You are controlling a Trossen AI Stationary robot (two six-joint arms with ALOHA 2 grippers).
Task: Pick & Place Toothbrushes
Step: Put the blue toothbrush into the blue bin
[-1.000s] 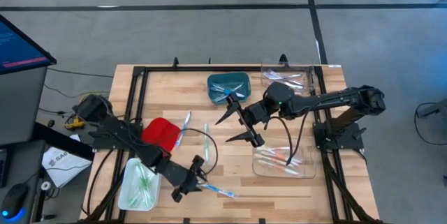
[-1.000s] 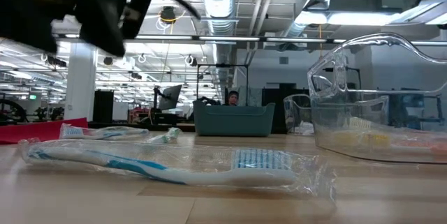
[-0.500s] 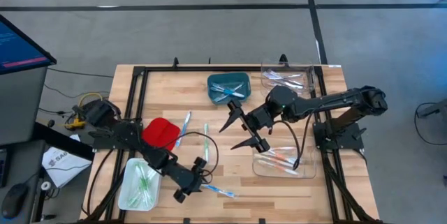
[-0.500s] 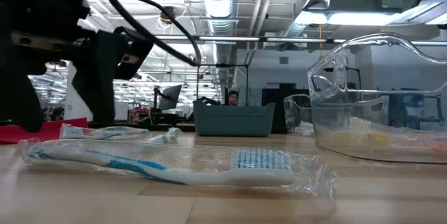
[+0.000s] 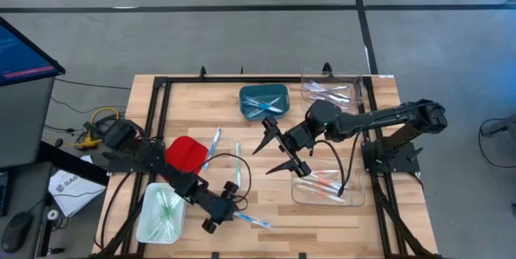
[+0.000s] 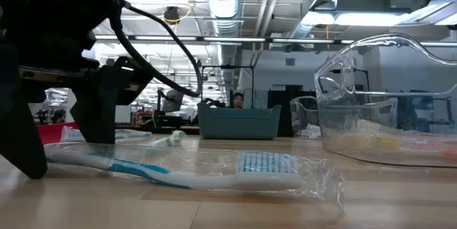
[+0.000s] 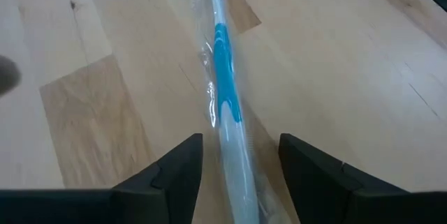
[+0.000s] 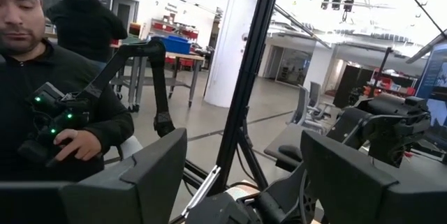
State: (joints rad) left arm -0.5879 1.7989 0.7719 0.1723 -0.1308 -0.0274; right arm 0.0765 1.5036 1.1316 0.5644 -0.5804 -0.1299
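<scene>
The left gripper [image 5: 222, 208] stands at the table's front edge, fingers apart on both sides of a wrapped blue toothbrush [image 7: 225, 105] lying on the wood. Nearby are a white tray [image 5: 147, 225] with green brushes and a red tray [image 5: 187, 152]. Farther, the right gripper [image 5: 275, 152] hangs open beside a clear bin [image 5: 326, 196] holding orange brushes, before a teal bin [image 5: 264, 101].

A wrapped blue-and-white toothbrush [image 6: 178, 170] lies lengthwise across the wooden counter [image 6: 285, 211], its bristle head pointing right. The left claw [image 6: 61, 140] stands over its handle end, one dark finger down on each side of it, spread apart, tips at the counter. A clear plastic tub [image 6: 389, 125] sits at the right. Farther back stand a teal bin [image 6: 238, 123], a red tray [image 6: 53, 130] and more toothbrushes [image 6: 171, 138].
</scene>
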